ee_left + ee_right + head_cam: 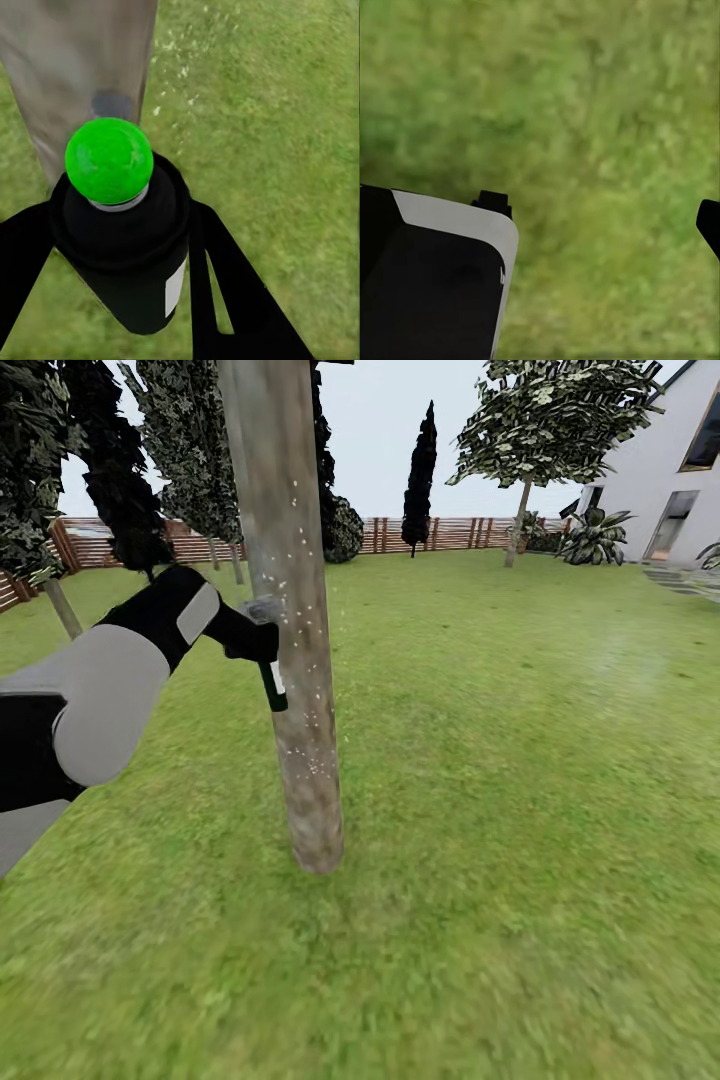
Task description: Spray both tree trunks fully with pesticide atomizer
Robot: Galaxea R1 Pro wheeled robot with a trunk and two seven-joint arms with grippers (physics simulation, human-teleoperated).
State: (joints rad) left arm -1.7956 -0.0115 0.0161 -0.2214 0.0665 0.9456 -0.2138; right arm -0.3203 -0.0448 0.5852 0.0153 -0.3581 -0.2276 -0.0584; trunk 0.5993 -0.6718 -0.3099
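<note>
Beside the near trunk point(290, 610), the atomizer point(272, 685) is held by the left end effector point(255, 645), clenched on its black body, green cap point(109, 160) pointed at the bark. White droplets point(300, 575) are seen speckled over the middle of the trunk, with more drifting past it over the lawn point(520, 760). Part of the spray is judged to be lost to the grass, since the nozzle sits close to one edge of the trunk; the far side and the lower bark could be left uncovered unless the aim is shifted. A bump of the bottle against the bark could also loosen the grip. How much pesticide is left in the atomizer cannot be told; its body is opaque. The second tree point(545, 420) stands well apart near the house point(660, 470). The right end effector point(607, 217) is released.
</note>
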